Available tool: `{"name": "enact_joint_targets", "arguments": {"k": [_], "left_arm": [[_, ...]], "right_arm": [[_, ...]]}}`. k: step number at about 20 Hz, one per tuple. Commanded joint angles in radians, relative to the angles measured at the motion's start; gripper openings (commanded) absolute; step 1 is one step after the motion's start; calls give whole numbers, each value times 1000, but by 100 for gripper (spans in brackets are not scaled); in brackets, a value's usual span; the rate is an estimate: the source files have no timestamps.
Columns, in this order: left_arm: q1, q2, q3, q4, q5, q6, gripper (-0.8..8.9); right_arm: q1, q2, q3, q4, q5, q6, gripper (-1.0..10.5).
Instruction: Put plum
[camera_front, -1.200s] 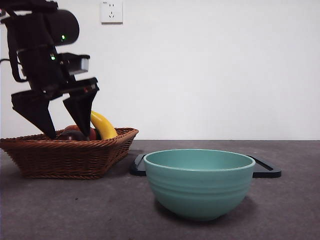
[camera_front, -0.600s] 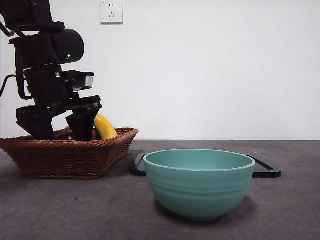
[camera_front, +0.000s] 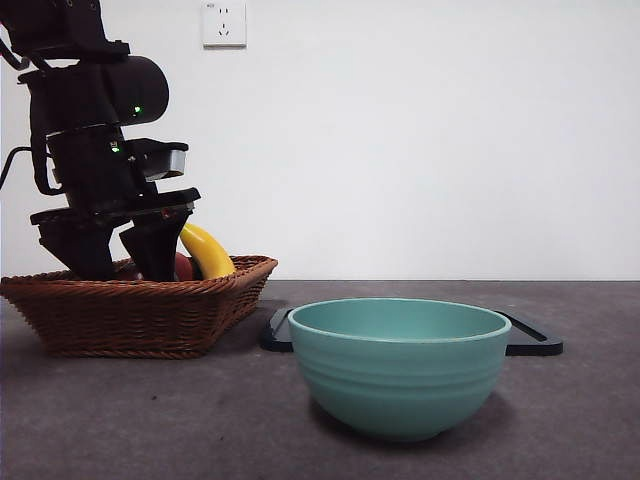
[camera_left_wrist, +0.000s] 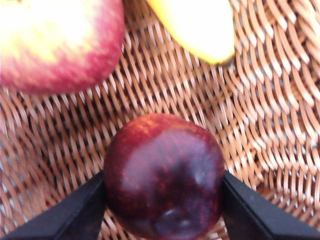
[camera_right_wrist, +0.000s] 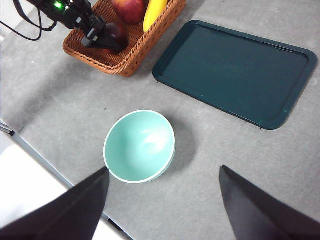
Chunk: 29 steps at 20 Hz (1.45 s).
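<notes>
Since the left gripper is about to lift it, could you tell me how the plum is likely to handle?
The plum looks round and glossy, so it may slip between the left gripper's narrow jaws. Set down on the flat tray, it would probably roll.

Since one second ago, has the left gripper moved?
Yes. The left gripper has come down into the basket, its tips now below the rim, closing on the plum.
</notes>
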Motion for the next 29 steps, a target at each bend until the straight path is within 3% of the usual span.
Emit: {"name": "enact_joint_targets", "arguments": {"k": [1,7,13,19,29], "left_arm": [[-6,-47,26,-1,19,4,212],[-48,-269,26,-39,113,-3,212],[-211,-400,26,-60,248,-29,212],[-407,-349,26,-51,248,-16,212],[-544,-119,26,-42,244,28,212]], "right_arm": [[5,6,22,3,-3,2,350],[5,6,22,3,-3,2,350],[5,6,22,3,-3,2,350],[5,6,22,3,-3,2,350],[5,6,22,3,-3,2,350]]}}
